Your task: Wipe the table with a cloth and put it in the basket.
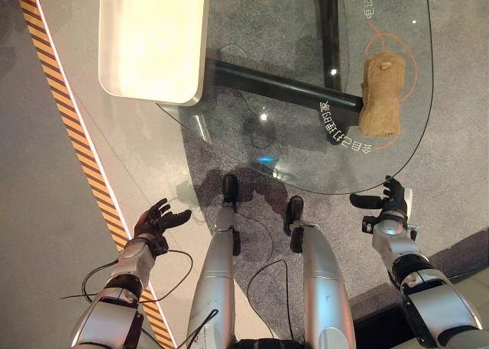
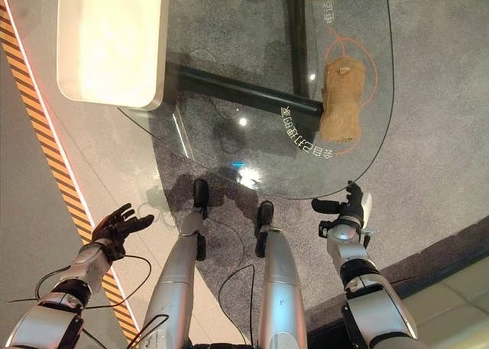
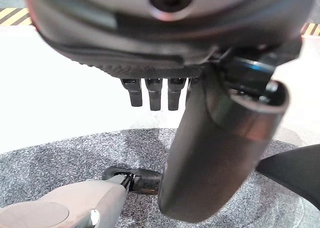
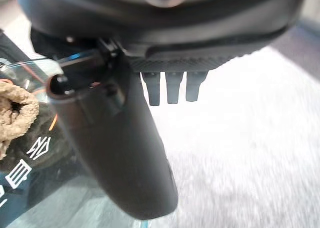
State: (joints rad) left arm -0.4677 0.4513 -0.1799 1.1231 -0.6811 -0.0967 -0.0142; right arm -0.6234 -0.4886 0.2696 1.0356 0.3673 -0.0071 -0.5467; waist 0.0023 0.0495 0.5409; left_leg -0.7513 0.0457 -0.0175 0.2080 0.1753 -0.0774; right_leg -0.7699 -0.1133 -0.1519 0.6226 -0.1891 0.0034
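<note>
Hanging low with relaxed, empty fingers, the left hand [image 1: 159,221] and right hand [image 1: 391,202] flank the glass table [image 1: 306,166], the brown cloth [image 1: 382,95] lying upper right, its edge close in the right wrist view.

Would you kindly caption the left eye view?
Both open hands, left and right, flank the glass table bearing a folded tan cloth.

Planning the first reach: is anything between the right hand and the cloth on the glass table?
Nothing visible stands in the way. The cloth lies folded on the glass table, inside an orange outline near the table's right side. The right hand, fingers open, hovers just off the table's near edge, with bare glass between them.
</note>
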